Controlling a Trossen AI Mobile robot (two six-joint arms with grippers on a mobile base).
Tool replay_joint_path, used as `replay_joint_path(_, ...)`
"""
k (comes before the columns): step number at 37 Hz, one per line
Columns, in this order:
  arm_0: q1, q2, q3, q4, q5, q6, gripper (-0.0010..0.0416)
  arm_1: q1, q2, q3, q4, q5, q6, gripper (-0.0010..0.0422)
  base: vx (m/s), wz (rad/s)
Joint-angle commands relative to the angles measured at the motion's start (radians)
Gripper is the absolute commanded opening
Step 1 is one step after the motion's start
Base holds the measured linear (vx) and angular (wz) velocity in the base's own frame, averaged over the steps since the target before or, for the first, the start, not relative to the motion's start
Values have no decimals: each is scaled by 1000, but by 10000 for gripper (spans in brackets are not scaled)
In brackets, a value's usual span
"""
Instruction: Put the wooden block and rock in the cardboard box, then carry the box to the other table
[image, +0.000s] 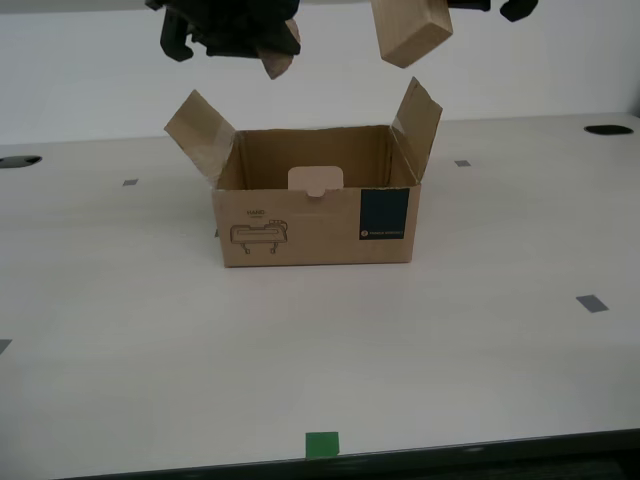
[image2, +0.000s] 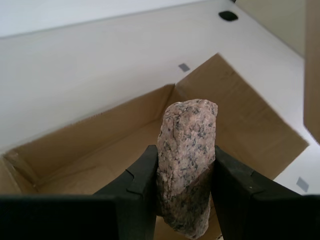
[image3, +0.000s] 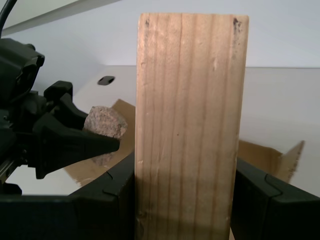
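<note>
1. Holding both loads above the cardboard box (image: 315, 215); judged stage: carry done, release not yet made.
2. My second gripper (image2: 185, 175) is clamped on the rock (image2: 187, 160), jaws pressing its 2 long sides, stone standing on end. In the exterior view the rock (image: 277, 60) hangs at about 11 o'clock from the box's opening, just inward of the raised flap (image: 200, 135) on that side. Judgement: it wants no shifting inward, and the flap should not deflect it.
3. My first gripper (image3: 185, 200) is clamped on the wooden block (image3: 187, 125), jaws across its narrow width near 1 end, most of its length jutting clear. In the exterior view the block (image: 410, 28) hangs tilted at about 1 o'clock from the opening, above the other flap (image: 420, 125).
4. Box sits on the pale table (image: 500, 350), both flaps splayed outward, so the mouth stays clear for drops from above.
5. Box floor, where visible, shows nothing inside.
</note>
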Motion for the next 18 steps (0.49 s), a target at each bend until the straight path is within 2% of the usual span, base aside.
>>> replay_joint_path(1,1,10,-32,81,14,5,-1,-1,39,1,18,4,7,0,0,0)
replay_joint_path(8,3,73,-51,120,16,0,-1,-2,85,1,59,4,11,0,0,0)
replay_joint_path(18,9,143,-20,120,15,1,0,-1,103,0,71,4,12,0,0,0)
